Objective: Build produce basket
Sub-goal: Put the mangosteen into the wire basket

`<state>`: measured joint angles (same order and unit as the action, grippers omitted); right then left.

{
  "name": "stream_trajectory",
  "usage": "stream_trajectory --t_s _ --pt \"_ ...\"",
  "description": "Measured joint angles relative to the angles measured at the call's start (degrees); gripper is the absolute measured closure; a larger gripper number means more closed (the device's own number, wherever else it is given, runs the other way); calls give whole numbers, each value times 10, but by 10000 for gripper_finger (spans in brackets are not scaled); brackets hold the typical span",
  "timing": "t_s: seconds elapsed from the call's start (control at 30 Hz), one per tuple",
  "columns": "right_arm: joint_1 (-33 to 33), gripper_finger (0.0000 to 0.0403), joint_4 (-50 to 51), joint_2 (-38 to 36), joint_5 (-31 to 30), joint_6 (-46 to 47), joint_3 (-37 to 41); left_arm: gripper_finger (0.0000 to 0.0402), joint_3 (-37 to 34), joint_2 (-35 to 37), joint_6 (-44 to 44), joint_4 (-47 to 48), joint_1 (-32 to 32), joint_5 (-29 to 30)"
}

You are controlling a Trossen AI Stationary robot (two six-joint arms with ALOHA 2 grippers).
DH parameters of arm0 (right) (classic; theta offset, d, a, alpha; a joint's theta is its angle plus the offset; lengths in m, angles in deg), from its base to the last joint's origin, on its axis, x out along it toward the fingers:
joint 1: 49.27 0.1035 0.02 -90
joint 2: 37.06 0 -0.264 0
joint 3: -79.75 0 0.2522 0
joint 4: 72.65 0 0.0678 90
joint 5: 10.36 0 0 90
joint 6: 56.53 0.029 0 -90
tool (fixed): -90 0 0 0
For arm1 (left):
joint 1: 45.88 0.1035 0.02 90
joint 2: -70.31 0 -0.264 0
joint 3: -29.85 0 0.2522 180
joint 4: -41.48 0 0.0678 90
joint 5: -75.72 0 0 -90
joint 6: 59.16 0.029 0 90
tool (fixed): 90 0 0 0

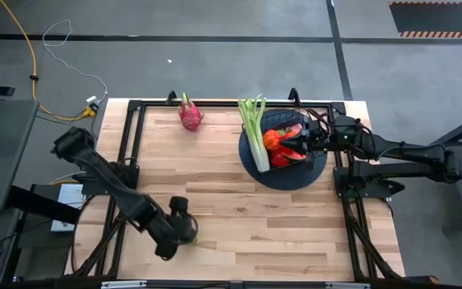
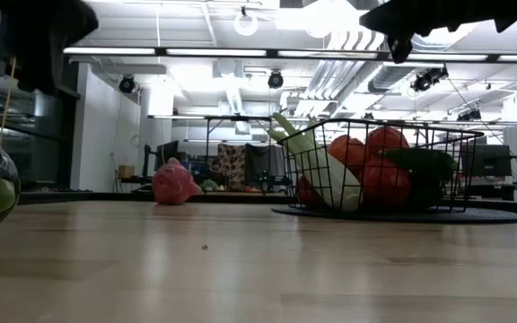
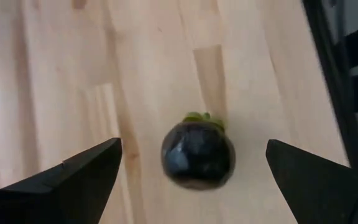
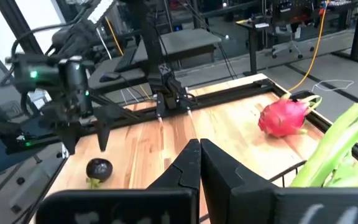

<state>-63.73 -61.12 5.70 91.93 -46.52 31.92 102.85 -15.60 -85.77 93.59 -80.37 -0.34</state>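
- Dark round fruit [image 3: 198, 154] with green leaves lies on the wooden table [image 1: 231, 209], below the wide-open fingers of the left gripper [image 3: 194, 168], which holds nothing.
- Black wire basket [image 1: 287, 143] sits on a dark round mat [image 1: 321, 170], holding celery [image 1: 254, 128] and red fruits [image 2: 375, 170].
- Pink dragon fruit [image 1: 190, 113] lies apart.
- Right gripper [image 4: 199, 163] is closed, empty, over the basket.
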Motion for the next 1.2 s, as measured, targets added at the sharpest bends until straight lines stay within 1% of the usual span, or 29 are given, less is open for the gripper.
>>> stream_trajectory --t_s 0.1,0.23,0.43,0.57,0.77,0.87,0.93,1.07,1.2 --pt "0 403 9 0 0 0 0 12 0 -44 -2 -28 -2 -7" --pt "0 403 15 0 0 0 0 12 0 -89 -2 -28 0 -23" --pt "0 403 28 0 0 0 0 12 0 -126 -2 -25 0 -35" --pt "0 403 33 0 1 0 0 12 0 -139 4 -26 0 -32" --pt "0 403 33 0 1 0 0 12 0 -141 11 -26 0 1" --pt "0 403 33 0 1 0 0 12 0 -141 23 -22 0 -1" --pt "0 403 33 0 1 0 0 14 -1 -141 28 -23 1 -13" --pt "0 403 34 0 1 -1 0 32 -9 -141 29 -23 1 -27" --pt "0 403 38 0 1 -1 0 63 -14 -141 28 -23 6 -29"
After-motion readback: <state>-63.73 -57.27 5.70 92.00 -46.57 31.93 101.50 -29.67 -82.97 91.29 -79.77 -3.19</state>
